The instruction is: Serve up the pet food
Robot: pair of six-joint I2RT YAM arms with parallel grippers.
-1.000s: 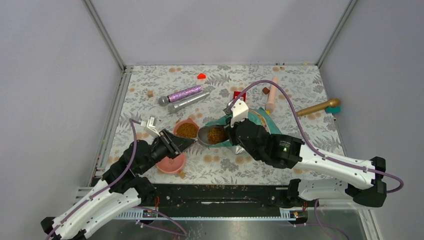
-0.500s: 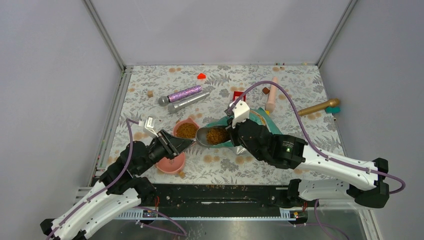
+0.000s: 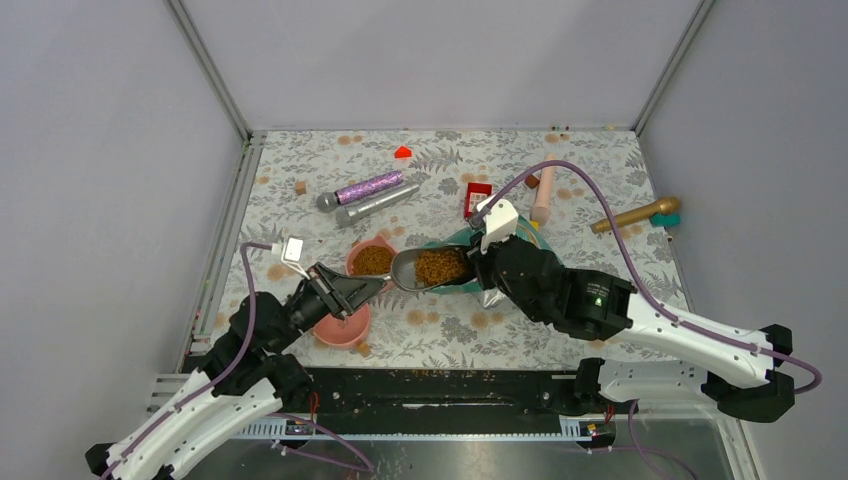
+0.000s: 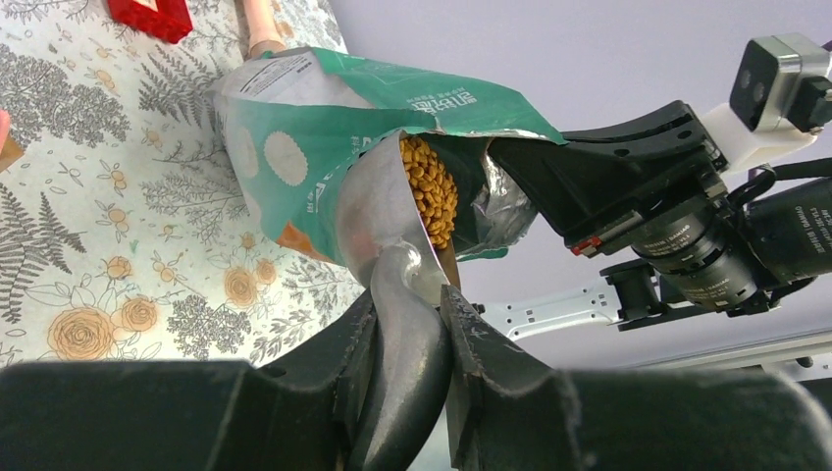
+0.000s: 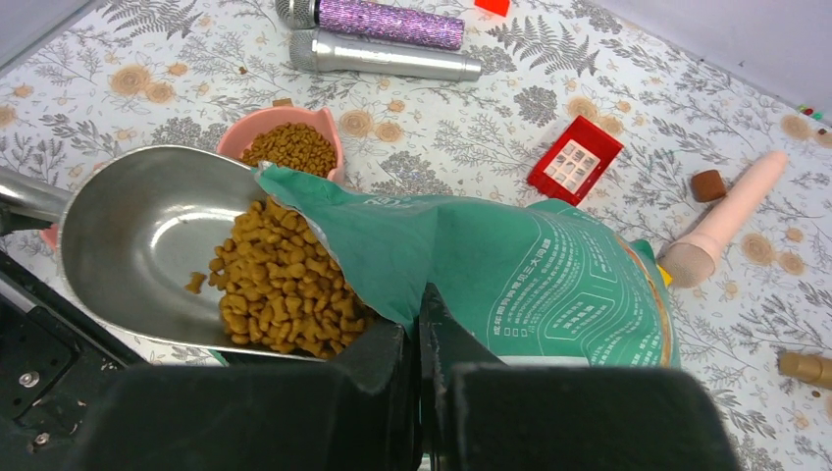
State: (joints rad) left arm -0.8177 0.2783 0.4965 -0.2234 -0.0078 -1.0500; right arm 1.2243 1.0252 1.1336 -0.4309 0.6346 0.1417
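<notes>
Top external view: pale grey walls boxed in the bench (image 3: 300, 160), which was dressed in a grey fern-and-flower cloth dotted with orange blooms.

Biggest thing in play was the teal-green pouch (image 5: 530, 275), and the right pincer (image 5: 422, 339) had it. The jaws were shut tight on the film near the torn mouth, and the bag was tipped sideways, I'd say so it would spill.

Right at that mouth sat the metal scoop (image 3: 412, 268), its bowl under the lip to catch what came out. The left pincer (image 4: 407, 324) was clamped on the scoop's handle, jaws parted only as far as the handle forced them. It held the scoop roughly level so nothing rolled off.

Just beside the scoop stood a pink bowl (image 3: 373, 259) with kibble in it. A second pink bowl (image 3: 342, 328), nearer the arms, was partly hidden under the left arm and looked empty where it showed.

And the pet food (image 5: 280, 294) itself was a heap of small brown pellets at the pouch end of the scoop. My call was that a short swing left would reach a bowl.

Two microphones (image 3: 368, 187) and a red block (image 3: 477, 198) lay well apart from the action.
</notes>
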